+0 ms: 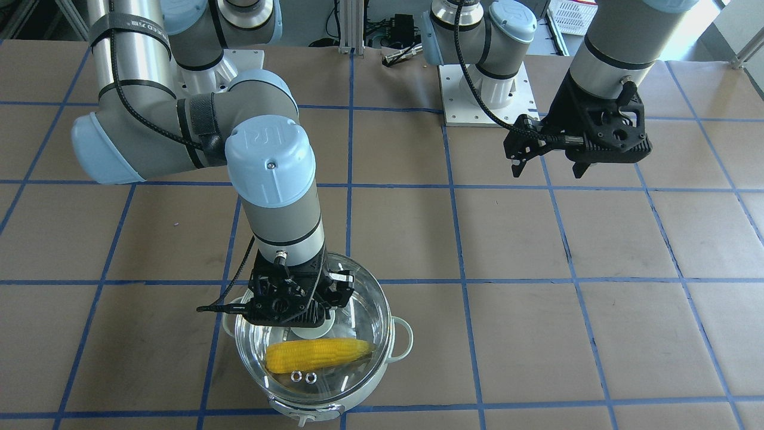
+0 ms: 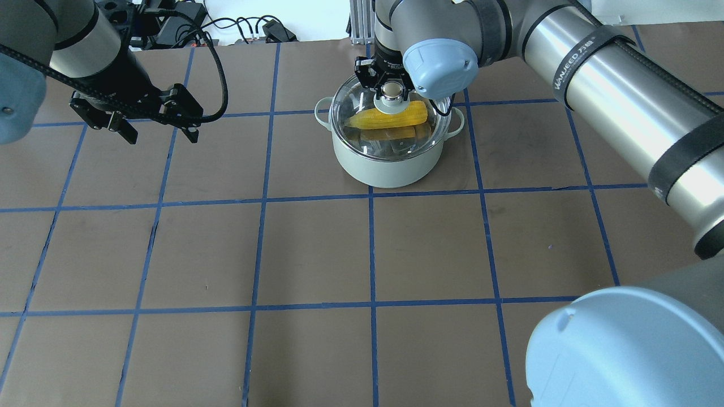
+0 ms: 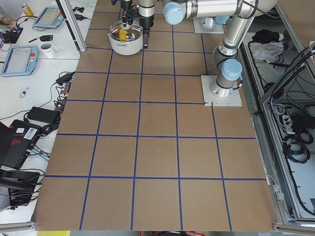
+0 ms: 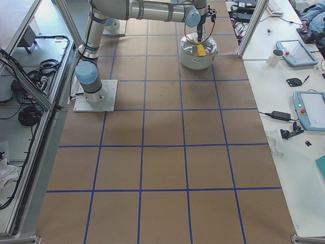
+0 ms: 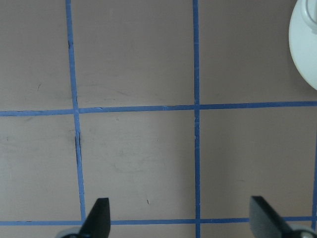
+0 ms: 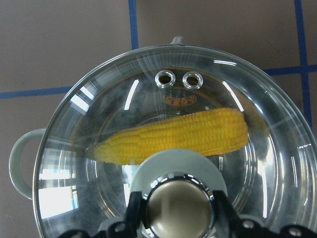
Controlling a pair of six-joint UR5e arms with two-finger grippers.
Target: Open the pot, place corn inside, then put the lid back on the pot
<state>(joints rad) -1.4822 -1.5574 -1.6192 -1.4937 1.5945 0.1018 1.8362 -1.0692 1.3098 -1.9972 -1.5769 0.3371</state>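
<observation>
The pale mint pot (image 1: 395,352) stands near the table's far side, also in the overhead view (image 2: 390,169). The clear glass lid (image 1: 361,298) sits on it, level on the rim (image 6: 74,148). The yellow corn (image 1: 316,353) lies inside the pot under the glass (image 6: 188,136). My right gripper (image 6: 179,213) is directly above the lid with its fingers (image 6: 136,208) closed against both sides of the chrome knob (image 2: 390,93). My left gripper (image 1: 549,164) hangs open and empty above the bare table, well away from the pot (image 5: 181,218).
The brown table with its blue tape grid (image 2: 373,254) spreads around the pot. The arm bases (image 1: 483,95) stand at the robot's side. A pale edge of the pot (image 5: 304,44) shows in the left wrist view. Side benches hold tablets and a mug (image 4: 277,56).
</observation>
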